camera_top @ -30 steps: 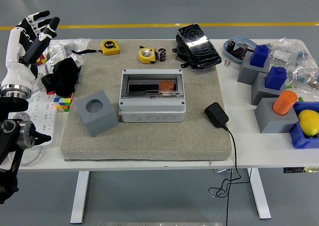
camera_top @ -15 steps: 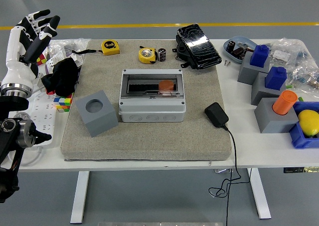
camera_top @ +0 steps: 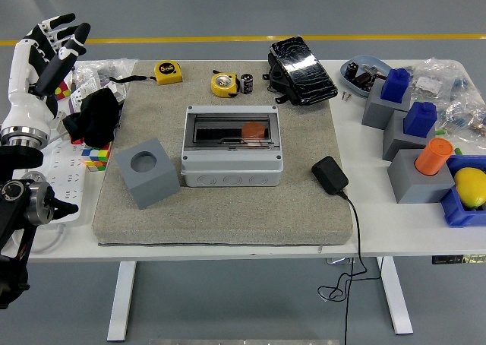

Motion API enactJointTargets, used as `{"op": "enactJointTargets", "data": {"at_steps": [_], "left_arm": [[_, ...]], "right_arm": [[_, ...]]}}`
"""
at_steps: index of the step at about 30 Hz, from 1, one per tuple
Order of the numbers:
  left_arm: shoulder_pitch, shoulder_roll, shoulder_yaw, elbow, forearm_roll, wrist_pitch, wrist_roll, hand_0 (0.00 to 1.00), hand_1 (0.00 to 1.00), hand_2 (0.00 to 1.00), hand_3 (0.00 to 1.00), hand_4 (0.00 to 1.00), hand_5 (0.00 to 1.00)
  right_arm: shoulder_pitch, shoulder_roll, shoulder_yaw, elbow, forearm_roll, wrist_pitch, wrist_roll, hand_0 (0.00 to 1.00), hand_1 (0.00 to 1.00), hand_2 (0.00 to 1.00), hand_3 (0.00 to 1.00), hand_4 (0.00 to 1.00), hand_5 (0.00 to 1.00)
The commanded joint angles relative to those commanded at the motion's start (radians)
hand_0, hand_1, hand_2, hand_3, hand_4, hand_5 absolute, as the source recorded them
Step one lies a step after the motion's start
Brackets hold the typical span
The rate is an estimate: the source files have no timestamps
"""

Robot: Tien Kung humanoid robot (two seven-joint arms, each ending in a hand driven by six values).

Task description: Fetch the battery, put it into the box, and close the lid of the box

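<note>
The left hand [camera_top: 47,52], fingers spread and empty, hovers at nine o'clock. The battery [camera_top: 247,83] stands at twelve o'clock beside a tape measure [camera_top: 223,84], which a long reach could knock. The box [camera_top: 231,146] waits.

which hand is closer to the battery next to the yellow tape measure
Left. The left hand is raised at the table's left edge, fingers spread, well left of the battery at the mat's far side. The right hand is out of view.

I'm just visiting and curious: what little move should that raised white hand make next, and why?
Probably swing right toward the battery, which stands untouched beside the yellow tape measure behind the grey box. The left hand is open, empty, and off at the table's left edge.
</note>
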Motion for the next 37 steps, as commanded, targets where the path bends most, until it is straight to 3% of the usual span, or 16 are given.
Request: {"op": "enactJointTargets", "data": {"at_steps": [20, 37], "left_arm": [[-0.001, 0.007, 0.003, 0.008, 0.001, 0.002, -0.002, 0.631, 0.706, 0.678, 0.7, 0.996, 0.525], [-0.006, -0.011, -0.026, 0.013, 0.004, 0.005, -0.004, 0.63, 0.705, 0.679, 0.7, 0.995, 0.525]], "right_arm": [[-0.004, -0.01, -0.028, -0.002, 0.008, 0.001, -0.002, 0.623, 0.643, 0.665, 0.565, 0.98, 0.521], [0.001, 0.004, 0.005, -0.002, 0.005, 0.001, 0.002, 0.623, 0.643, 0.665, 0.566, 0.98, 0.521]]}}
